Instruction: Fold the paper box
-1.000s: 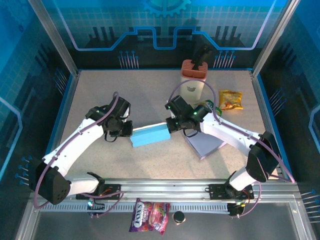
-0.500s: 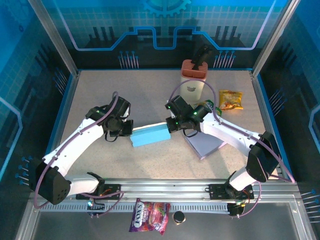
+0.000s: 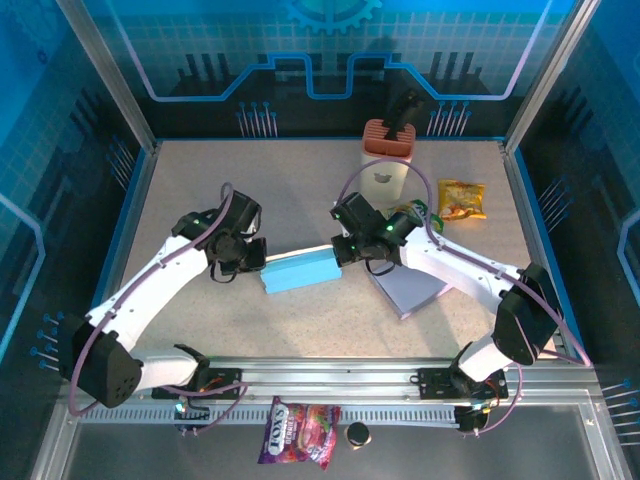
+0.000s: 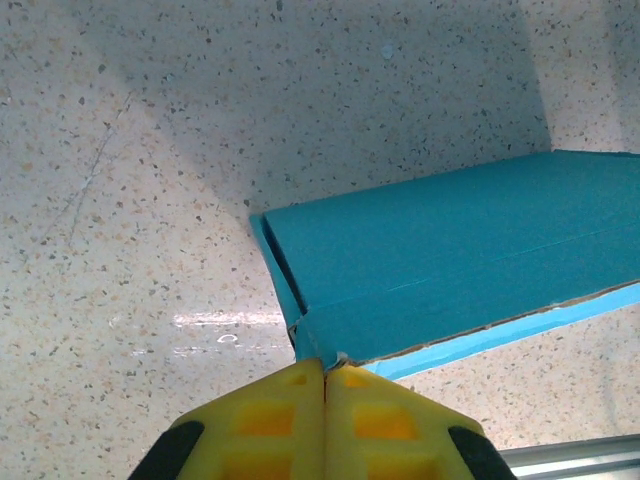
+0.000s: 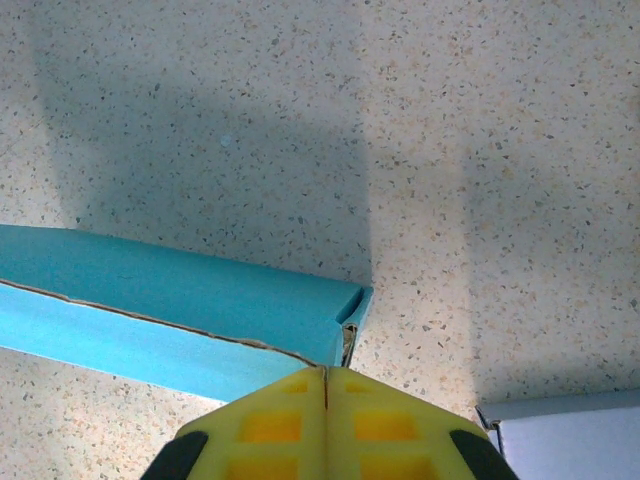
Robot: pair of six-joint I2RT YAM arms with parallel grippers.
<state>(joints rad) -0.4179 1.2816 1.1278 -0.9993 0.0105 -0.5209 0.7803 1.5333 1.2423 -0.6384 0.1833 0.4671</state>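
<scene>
The long, flat blue paper box (image 3: 300, 270) is held up above the speckled table (image 3: 300, 190), its long axis running between both arms, one end touching the clenched left pincer (image 4: 323, 368) and the other the clenched right pincer (image 5: 326, 375), neither nearer.

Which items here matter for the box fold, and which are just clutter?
Job:
- blue paper box
- left gripper and right gripper, both shut at its ends

Lying about:
- yellow snack bag
- red-capped container
- pale flat box
- candy packet
- small black cap
</scene>
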